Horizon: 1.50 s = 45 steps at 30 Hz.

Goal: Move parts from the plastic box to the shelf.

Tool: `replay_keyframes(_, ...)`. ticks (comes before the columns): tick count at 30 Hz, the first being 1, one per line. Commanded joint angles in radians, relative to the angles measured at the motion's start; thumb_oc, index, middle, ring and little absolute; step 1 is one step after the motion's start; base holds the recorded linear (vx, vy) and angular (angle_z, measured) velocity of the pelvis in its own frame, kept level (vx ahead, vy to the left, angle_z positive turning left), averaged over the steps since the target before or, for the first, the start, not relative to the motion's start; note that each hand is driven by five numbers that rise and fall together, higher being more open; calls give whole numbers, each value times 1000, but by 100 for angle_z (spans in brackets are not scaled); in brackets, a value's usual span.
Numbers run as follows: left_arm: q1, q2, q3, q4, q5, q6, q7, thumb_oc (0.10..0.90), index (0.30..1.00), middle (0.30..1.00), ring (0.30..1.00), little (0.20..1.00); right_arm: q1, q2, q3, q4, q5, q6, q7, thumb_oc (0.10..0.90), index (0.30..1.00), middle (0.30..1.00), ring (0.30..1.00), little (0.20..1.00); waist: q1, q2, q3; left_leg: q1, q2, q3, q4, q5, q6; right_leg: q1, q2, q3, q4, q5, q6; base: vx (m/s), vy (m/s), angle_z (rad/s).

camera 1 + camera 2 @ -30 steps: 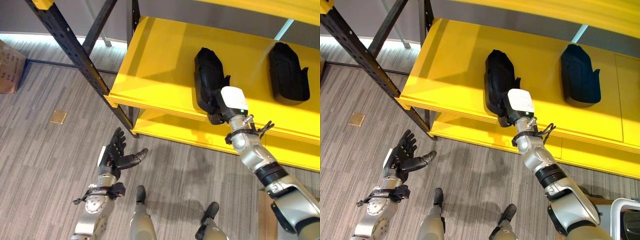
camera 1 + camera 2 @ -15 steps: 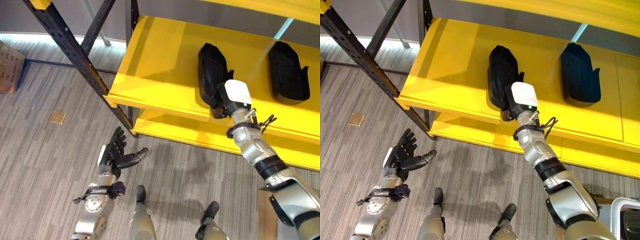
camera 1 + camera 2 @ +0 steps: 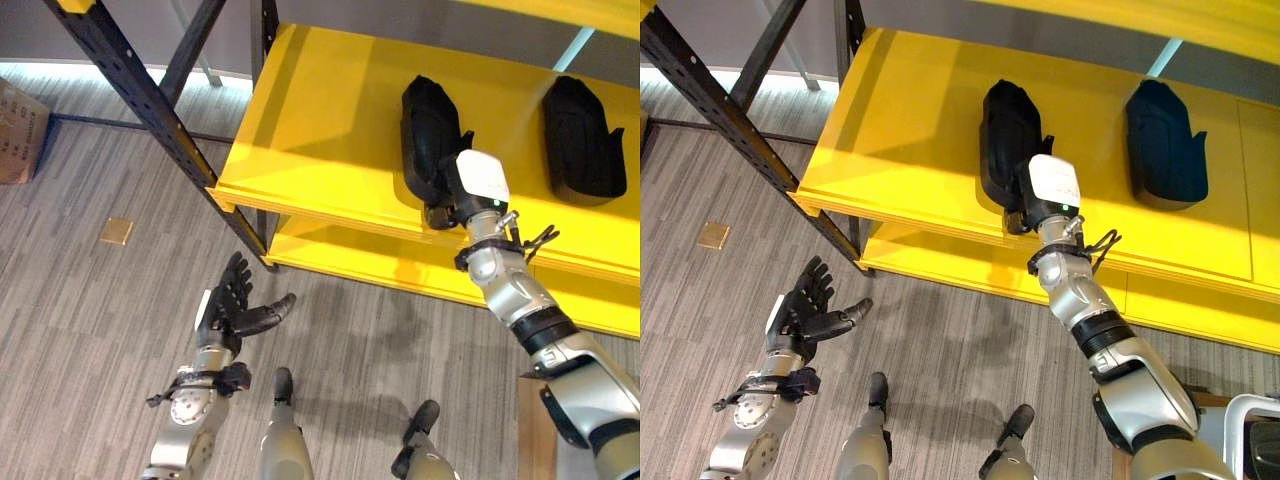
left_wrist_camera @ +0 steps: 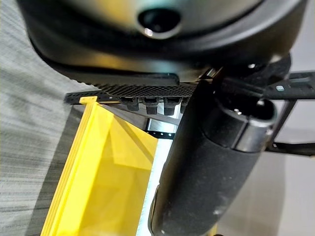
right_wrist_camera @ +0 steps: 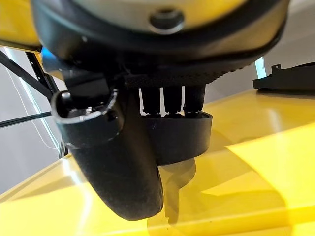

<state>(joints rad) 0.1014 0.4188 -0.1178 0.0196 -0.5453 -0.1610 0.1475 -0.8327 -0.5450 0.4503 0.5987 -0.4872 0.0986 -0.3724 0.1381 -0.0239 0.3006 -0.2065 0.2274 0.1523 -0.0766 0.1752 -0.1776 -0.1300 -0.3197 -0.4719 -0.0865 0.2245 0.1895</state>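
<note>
One black part [image 3: 428,135] lies on the yellow shelf [image 3: 320,120], gripped by the right robot hand [image 3: 447,203].

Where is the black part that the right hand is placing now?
In the left eye view the black part lies on the yellow shelf, left of a second black part, with the right hand at its near end.

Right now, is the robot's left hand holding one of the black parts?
No. The left hand hangs open above the floor, holding nothing; both black parts lie on the yellow shelf.
</note>
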Motion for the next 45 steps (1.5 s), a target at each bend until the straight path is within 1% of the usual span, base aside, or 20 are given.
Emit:
replay_keyframes(1,-41,86,16,-135,-10,-125,-4,900,1000,1000,1000,1000,-255,-69,-10,33,18,-16,-85,400,300,300,300,300,11,-19,-22,29,-44,40,-10,-65,53,68,-54,-26,54,-41,45,0,0,0)
replay_keyframes(13,-52,93,14,-132,-21,-135,-3,900,1000,1000,1000,1000,-332,-90,21,113,47,-13,-88,400,300,300,300,300,18,-8,-12,0,-46,32,-11,-56,51,49,-51,-33,45,-33,47,0,0,0)
replay_keyframes(16,-54,98,15,-132,-25,-138,1,900,1000,1000,1000,1000,-349,-95,31,128,49,-13,-88,400,300,300,300,300,23,-8,-6,-5,-49,29,-11,-57,54,41,-50,-25,46,-32,47,0,0,0)
replay_keyframes(27,-55,96,15,-138,-30,-142,2,900,1000,1000,1000,1000,-373,-104,44,123,41,-8,-83,400,300,300,300,300,28,-3,-2,-10,-55,29,-11,-61,58,37,-55,-25,43,-28,49,0,0,0)
replay_keyframes(37,-58,100,17,-138,-33,-145,7,900,1000,1000,1000,1000,-404,-112,58,153,41,-5,-86,400,300,300,300,300,35,-1,2,-23,-62,20,-10,-61,60,34,-56,-30,42,-26,50,0,0,0)
replay_keyframes(45,-56,103,20,-144,-36,-148,9,900,1000,1000,1000,1000,-425,-119,74,182,38,-1,-82,400,300,300,300,300,39,6,7,-30,-66,16,-11,-60,61,32,-61,-34,44,-25,51,0,3,2)
